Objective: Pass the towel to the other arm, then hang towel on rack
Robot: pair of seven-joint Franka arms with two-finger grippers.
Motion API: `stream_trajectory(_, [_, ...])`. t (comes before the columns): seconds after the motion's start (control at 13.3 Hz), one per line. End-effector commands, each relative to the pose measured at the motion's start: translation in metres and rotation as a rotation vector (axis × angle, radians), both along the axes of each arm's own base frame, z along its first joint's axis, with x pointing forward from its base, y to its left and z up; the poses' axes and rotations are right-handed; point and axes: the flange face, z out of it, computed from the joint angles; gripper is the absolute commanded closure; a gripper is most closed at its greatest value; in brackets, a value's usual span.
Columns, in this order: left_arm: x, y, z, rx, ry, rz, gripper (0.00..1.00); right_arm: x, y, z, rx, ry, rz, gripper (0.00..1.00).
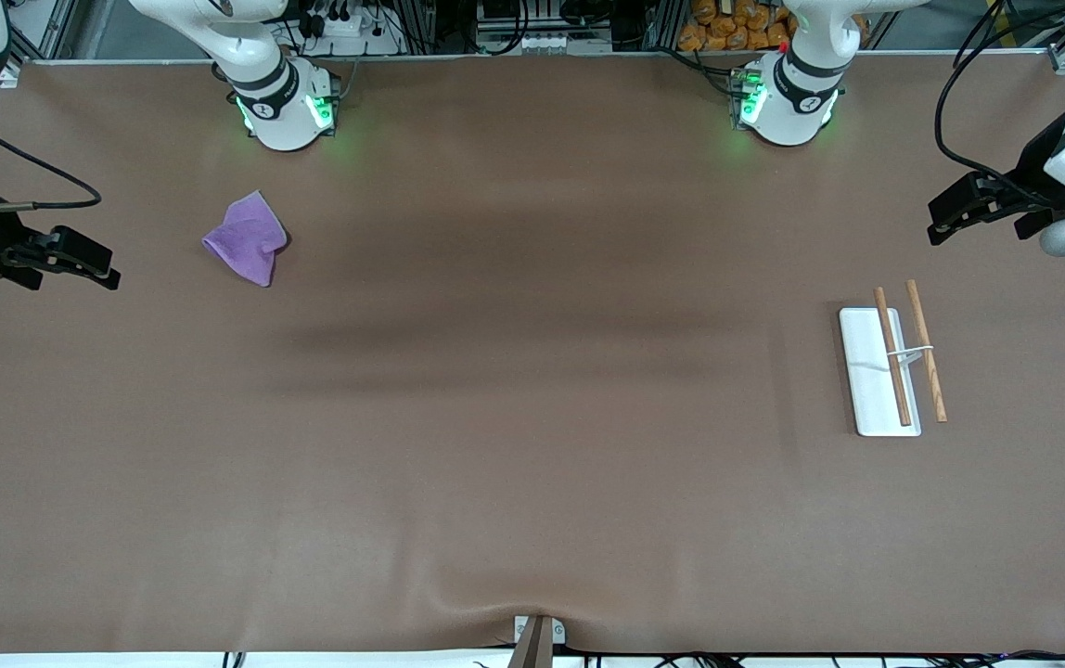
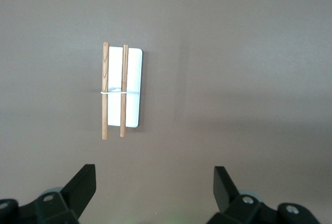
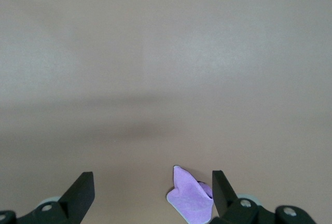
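Towel [image 1: 248, 238] lies crumpled on bench [image 1: 532, 464] near right arm's base, well apart from rack [image 1: 880, 371]; right claw [image 1: 78, 255] and left claw [image 1: 978, 209], both wide, empty: hang still, high above the bench.

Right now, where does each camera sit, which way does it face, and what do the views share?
Front view: high across the table, facing both bases; shows the towel, the rack, the right gripper and the left gripper, both waiting at the table's ends.
Left wrist view: on the left wrist, looking down at the rack; its open fingers show.
Right wrist view: on the right wrist, looking down at the towel; its open fingers show.
Shared: each wrist view's object also appears in the front view.
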Motion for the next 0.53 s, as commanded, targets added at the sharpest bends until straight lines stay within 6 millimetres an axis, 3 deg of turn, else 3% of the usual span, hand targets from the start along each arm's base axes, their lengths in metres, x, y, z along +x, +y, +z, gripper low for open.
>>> stream_trajectory(0.0, [-0.003, 0.002, 0.006, 0.001, 0.000, -0.014, 0.00, -0.005, 0.002, 0.006, -0.017, -0.010, -0.008, 0.00])
stream_trajectory(0.23, [-0.003, 0.002, 0.007, 0.003, -0.001, -0.011, 0.00, -0.004, -0.003, 0.002, -0.016, -0.001, -0.006, 0.00])
stream_trajectory(0.45, [-0.003, 0.007, 0.008, 0.007, -0.003, -0.009, 0.00, -0.003, -0.005, -0.018, -0.015, 0.077, -0.009, 0.00])
